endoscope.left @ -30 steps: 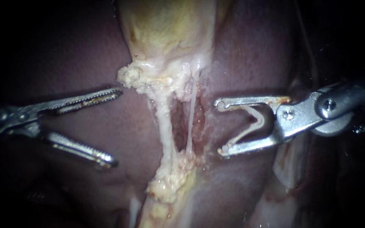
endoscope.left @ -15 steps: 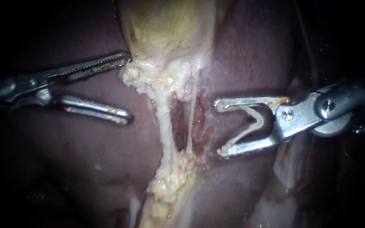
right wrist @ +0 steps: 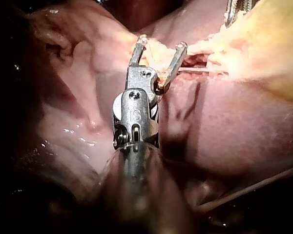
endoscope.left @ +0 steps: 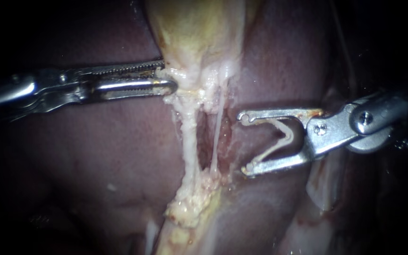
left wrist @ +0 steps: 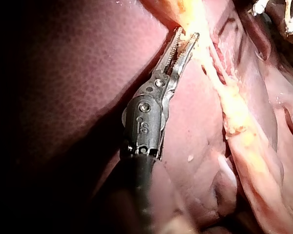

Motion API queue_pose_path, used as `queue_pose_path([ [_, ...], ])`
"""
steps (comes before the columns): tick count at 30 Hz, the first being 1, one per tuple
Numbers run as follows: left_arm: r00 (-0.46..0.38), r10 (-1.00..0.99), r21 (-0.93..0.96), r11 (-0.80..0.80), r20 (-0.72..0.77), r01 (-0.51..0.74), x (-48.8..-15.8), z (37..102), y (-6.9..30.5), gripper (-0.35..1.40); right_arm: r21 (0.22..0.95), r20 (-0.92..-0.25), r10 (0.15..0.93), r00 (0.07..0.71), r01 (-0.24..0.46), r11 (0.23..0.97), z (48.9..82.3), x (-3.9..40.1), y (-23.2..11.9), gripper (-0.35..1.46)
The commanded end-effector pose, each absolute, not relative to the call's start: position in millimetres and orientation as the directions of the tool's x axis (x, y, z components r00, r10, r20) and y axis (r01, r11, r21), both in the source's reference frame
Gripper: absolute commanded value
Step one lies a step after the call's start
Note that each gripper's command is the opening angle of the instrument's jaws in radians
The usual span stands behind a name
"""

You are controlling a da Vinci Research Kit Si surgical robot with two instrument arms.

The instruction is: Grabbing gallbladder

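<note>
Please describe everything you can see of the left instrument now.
The left instrument is shiny grey metal: a thin shaft coming in from the left, a hinged wrist, then two long narrow jaws with toothed inner faces. It lies almost level above the red liver. The jaws stand nearly together and their tips pinch the pale yellowish edge of the gallbladder from two sides; the left wrist view shows the same bite. It is apart from the right instrument, which holds a pale clip.
</note>
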State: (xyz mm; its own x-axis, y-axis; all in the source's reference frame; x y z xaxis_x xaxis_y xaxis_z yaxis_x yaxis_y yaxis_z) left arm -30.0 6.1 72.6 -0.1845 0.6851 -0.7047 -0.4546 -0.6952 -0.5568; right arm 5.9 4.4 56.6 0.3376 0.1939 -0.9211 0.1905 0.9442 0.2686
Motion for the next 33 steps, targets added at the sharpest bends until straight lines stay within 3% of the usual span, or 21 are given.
queue_pose_path([
  [1, -0.183, 0.688, -0.560, -0.692, -0.702, -0.456, -29.8, 72.4, 6.2, -0.18, 0.269, -0.921, 0.194, 0.338, 0.190, 0.944, 56.6, 5.9, 4.4, 0.50],
  [3, -0.177, 0.697, -0.569, -0.683, -0.695, -0.458, -29.7, 72.2, 6.2, -0.35, 0.269, -0.921, 0.194, 0.338, 0.190, 0.944, 56.6, 5.9, 4.4, 0.50],
  [12, -0.153, 0.736, -0.610, -0.643, -0.659, -0.463, -28.2, 69.0, 5.5, -0.35, 0.269, -0.921, 0.194, 0.338, 0.190, 0.944, 56.6, 5.9, 4.4, 0.50],
  [24, -0.111, 0.735, -0.612, -0.629, -0.669, -0.479, -21.8, 61.5, 9.9, -0.35, 0.269, -0.921, 0.194, 0.338, 0.189, 0.944, 56.7, 5.8, 4.5, 0.50],
  [33, -0.109, 0.735, -0.609, -0.627, -0.670, -0.486, -22.3, 62.2, 9.4, -0.35, 0.269, -0.921, 0.195, 0.338, 0.189, 0.944, 56.7, 5.8, 4.5, 0.50],
])
